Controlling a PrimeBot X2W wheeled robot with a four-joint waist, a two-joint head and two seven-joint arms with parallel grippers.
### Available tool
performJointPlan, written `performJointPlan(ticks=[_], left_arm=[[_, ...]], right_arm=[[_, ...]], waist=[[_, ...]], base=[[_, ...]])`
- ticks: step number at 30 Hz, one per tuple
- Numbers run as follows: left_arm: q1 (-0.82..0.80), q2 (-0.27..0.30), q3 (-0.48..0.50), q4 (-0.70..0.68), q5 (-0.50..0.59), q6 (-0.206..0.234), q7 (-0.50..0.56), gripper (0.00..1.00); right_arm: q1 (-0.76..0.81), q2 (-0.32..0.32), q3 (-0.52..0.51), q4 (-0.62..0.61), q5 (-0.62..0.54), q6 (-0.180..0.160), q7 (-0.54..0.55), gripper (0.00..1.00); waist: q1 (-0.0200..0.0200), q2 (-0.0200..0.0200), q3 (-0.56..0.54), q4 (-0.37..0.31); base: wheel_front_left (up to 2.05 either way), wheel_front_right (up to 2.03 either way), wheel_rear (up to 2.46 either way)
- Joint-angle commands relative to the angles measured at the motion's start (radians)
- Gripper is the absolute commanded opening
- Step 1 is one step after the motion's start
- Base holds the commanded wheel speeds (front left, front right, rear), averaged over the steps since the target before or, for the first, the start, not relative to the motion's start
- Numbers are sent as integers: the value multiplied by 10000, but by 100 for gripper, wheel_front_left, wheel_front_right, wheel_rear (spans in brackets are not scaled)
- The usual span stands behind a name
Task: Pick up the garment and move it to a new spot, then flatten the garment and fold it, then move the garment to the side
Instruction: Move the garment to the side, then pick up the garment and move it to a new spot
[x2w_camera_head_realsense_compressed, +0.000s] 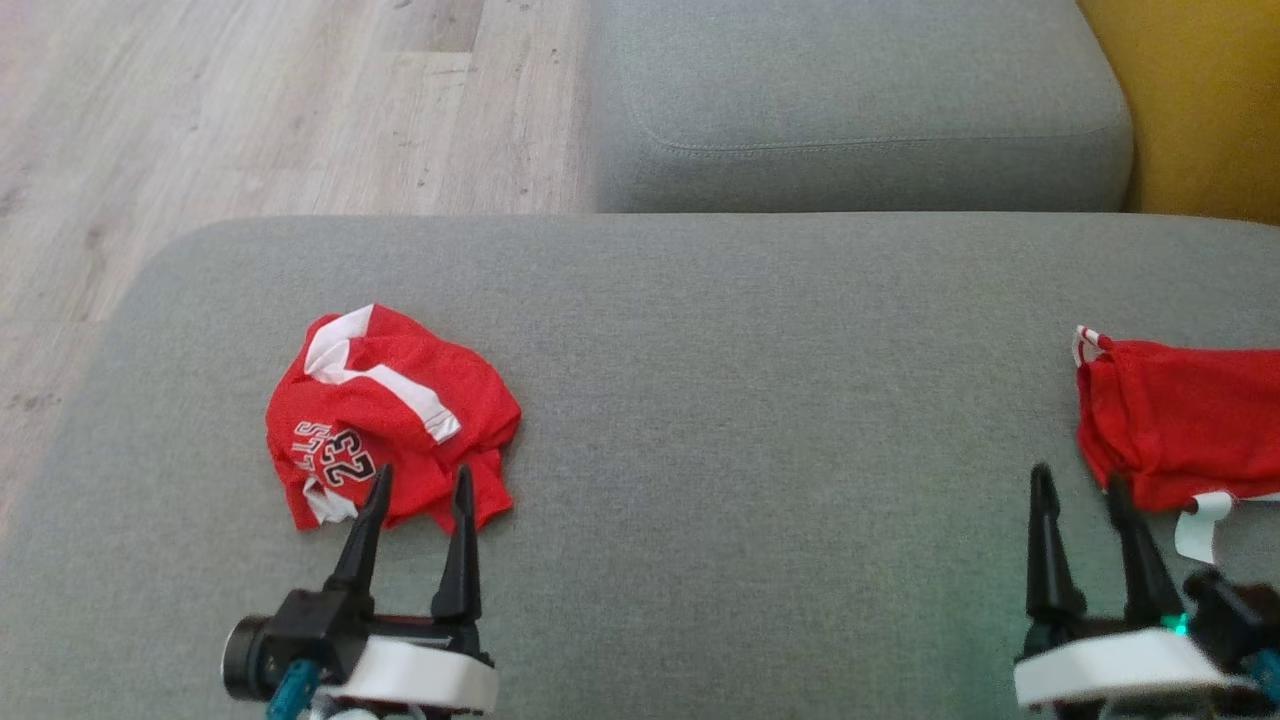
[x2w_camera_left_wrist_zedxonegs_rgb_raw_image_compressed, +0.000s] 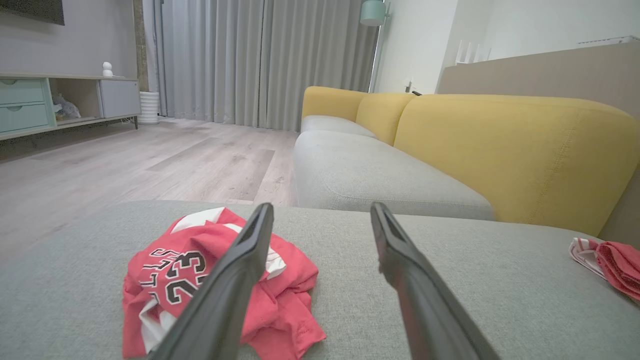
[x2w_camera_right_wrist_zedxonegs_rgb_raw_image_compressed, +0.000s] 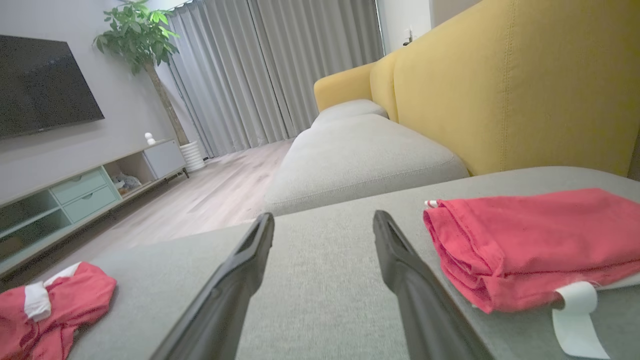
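Note:
A crumpled red garment (x2w_camera_head_realsense_compressed: 385, 415) with white trim and the number 23 lies on the left part of the grey cushion (x2w_camera_head_realsense_compressed: 760, 400). My left gripper (x2w_camera_head_realsense_compressed: 422, 481) stands open just in front of it, its fingertips over the cloth's near edge, holding nothing. The left wrist view has the same garment (x2w_camera_left_wrist_zedxonegs_rgb_raw_image_compressed: 200, 280) low and left, partly behind the left finger (x2w_camera_left_wrist_zedxonegs_rgb_raw_image_compressed: 235, 280). My right gripper (x2w_camera_head_realsense_compressed: 1080, 480) is open at the lower right, empty. In the right wrist view the crumpled garment (x2w_camera_right_wrist_zedxonegs_rgb_raw_image_compressed: 55, 305) sits at the far lower left.
A folded red garment (x2w_camera_head_realsense_compressed: 1180, 430) with a white tag lies at the cushion's right edge, beside my right gripper; the right wrist view has it (x2w_camera_right_wrist_zedxonegs_rgb_raw_image_compressed: 530, 245) to the right. Behind are a second grey seat (x2w_camera_head_realsense_compressed: 860, 100), a yellow backrest (x2w_camera_head_realsense_compressed: 1210, 100) and wood floor (x2w_camera_head_realsense_compressed: 250, 110).

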Motion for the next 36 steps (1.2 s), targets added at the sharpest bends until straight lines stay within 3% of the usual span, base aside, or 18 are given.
performJointPlan(ticks=[1,24,31,36], left_arm=[[-237,4,441,-392,-100,54,-95,100],[-56,3,411,-623,-319,64,-95,100],[-137,3,348,-585,-228,69,-95,100],[-142,3,425,-483,-63,40,-95,100]], right_arm=[[-170,-103,318,-299,-95,-7,-170,100],[131,-101,446,-342,281,-7,-234,100],[182,-101,695,-491,387,-7,-234,100],[298,-101,1188,-717,461,-7,-235,100]], waist=[[1,-1,14,-11],[1,-1,-103,-109],[1,-1,-127,307],[1,-1,-127,1108]], base=[[0,0,0],[0,0,0],[0,0,0],[0,0,0]])
